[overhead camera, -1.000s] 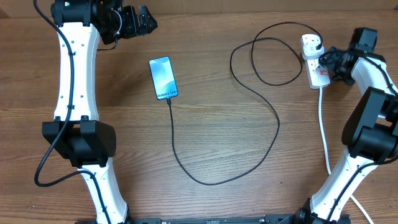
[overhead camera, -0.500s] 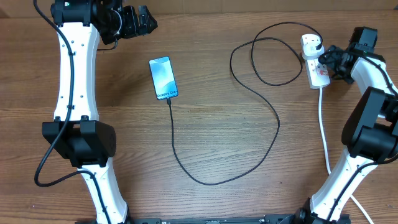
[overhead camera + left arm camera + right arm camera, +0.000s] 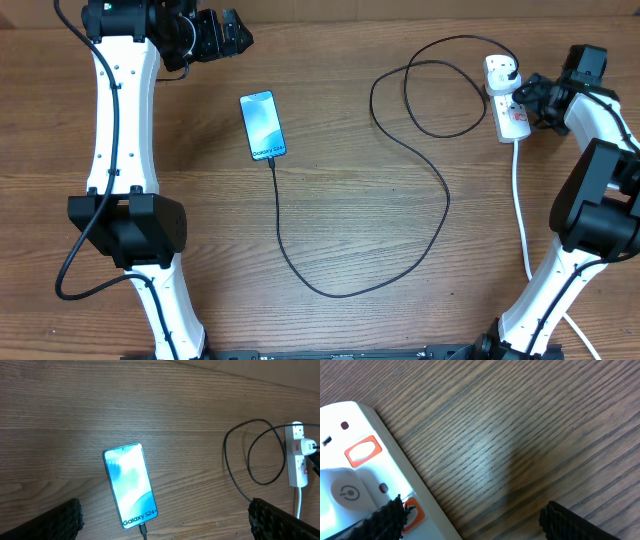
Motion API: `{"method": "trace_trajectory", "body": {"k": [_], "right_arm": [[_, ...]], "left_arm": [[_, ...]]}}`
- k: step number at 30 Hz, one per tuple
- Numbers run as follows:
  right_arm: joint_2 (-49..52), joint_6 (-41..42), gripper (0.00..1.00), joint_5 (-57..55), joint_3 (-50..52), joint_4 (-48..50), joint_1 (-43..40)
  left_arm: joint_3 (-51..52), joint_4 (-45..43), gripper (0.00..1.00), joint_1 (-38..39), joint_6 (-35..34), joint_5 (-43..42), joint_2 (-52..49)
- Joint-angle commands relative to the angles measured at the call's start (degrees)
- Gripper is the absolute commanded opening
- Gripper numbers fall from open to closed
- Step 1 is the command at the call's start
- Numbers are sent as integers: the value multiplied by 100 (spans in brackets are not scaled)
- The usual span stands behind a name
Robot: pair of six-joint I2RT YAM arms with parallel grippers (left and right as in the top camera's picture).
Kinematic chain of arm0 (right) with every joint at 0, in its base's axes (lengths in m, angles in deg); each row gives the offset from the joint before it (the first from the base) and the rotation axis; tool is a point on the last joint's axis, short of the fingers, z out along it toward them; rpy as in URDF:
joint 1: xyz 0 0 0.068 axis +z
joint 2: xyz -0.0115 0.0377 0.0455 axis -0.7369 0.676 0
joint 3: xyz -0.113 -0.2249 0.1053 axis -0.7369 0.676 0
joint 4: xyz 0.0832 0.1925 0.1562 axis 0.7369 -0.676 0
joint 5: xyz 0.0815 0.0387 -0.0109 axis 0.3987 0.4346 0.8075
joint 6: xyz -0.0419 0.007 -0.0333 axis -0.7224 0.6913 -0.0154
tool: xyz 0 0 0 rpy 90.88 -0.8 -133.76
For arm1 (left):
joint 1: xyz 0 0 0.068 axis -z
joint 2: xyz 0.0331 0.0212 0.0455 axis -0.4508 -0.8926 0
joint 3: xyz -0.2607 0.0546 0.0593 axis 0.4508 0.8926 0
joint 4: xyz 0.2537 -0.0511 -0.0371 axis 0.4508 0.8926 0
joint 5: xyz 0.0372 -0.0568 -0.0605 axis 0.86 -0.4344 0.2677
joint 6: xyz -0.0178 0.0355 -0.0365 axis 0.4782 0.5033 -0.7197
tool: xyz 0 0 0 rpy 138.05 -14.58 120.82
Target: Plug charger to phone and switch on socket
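The phone (image 3: 262, 125) lies face up left of the table's middle, its screen lit; the left wrist view shows the phone (image 3: 130, 485) too. The charger (image 3: 440, 190), a thin black cable, has its tip in the phone's near end (image 3: 143, 530) and loops across the table to the far end of the socket (image 3: 505, 100). My left gripper (image 3: 235, 35) hangs open high above the phone, fingers (image 3: 55, 520) spread wide. My right gripper (image 3: 527, 100) is open at the socket (image 3: 350, 485), with one finger (image 3: 380, 520) over an orange switch (image 3: 412, 512).
A thick white cord (image 3: 522, 210) runs from the socket toward the front edge beside the right arm. A second orange switch (image 3: 362, 452) shows farther along the strip. The black cable makes a wide loop (image 3: 330, 292) in the middle front.
My right gripper has edged slightly toward the socket and then held still. The left arm, phone and cable have not moved.
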Motion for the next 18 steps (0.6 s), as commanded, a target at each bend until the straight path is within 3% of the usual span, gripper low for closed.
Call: {"method": "trace_trajectory", "body": {"k": [1,18], "right_arm": [[199,-31,85,271,-103,-48,39],[210,-35,85,549,-103,-223,50]], "left_arm": [[-50,-4,100,7,24,-61,66],[-50,-4,100,7,24,-61,66]]}}
